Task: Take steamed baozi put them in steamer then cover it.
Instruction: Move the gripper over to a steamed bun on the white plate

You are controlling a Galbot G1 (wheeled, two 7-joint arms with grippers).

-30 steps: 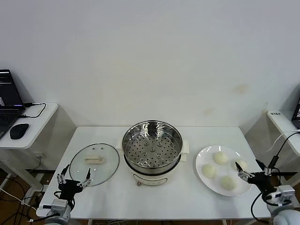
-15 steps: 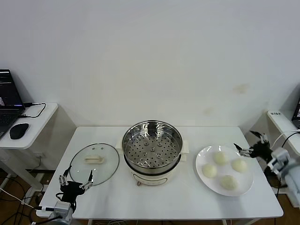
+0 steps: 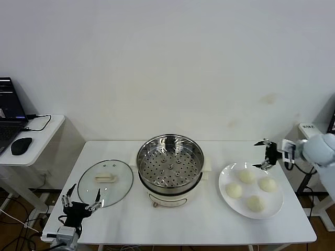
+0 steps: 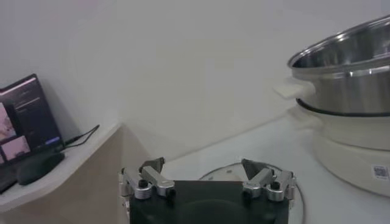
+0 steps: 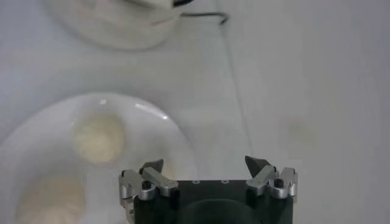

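Right gripper (image 3: 265, 153), jaws released, hovers right of centre above plate (image 3: 273, 205) of baozi (image 3: 234, 191); left gripper (image 3: 81, 200) released, lower left.

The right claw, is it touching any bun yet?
Apart. In the head view the right claw hangs open above the plate's far rim, clear of the buns.

Left edge of head view is cutting off the black open laptop (image 3: 7, 109). Right wrist view is clipping the flat white round plate (image 5: 91, 158) and a cream-white dough bun (image 5: 46, 199); cream-white steamer base (image 5: 116, 21) is running off the edge, blurred.
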